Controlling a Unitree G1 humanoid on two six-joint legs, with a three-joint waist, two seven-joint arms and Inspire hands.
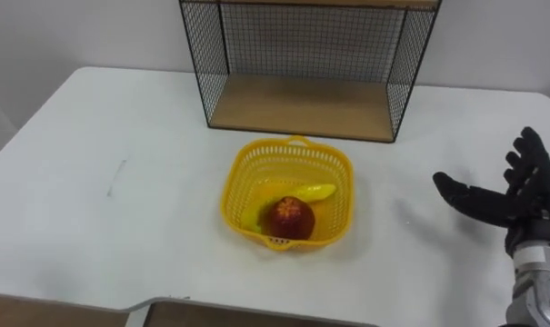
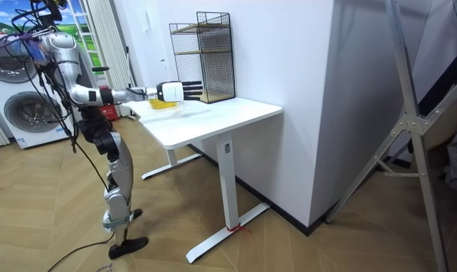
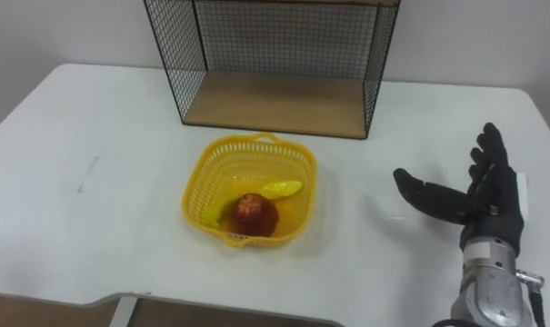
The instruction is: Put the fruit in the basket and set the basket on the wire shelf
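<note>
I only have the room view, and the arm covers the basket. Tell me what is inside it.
Observer: A red fruit and a banana lie in the yellow basket.
Operator: Now report the right hand.
Observer: It is open with its fingers spread and holds nothing. It is apart from the basket, off to the basket's right.
Operator: Say where the basket stands relative to the wire shelf.
Observer: It stands on the white table, just in front of the shelf's open side, not on its wooden board.
</note>
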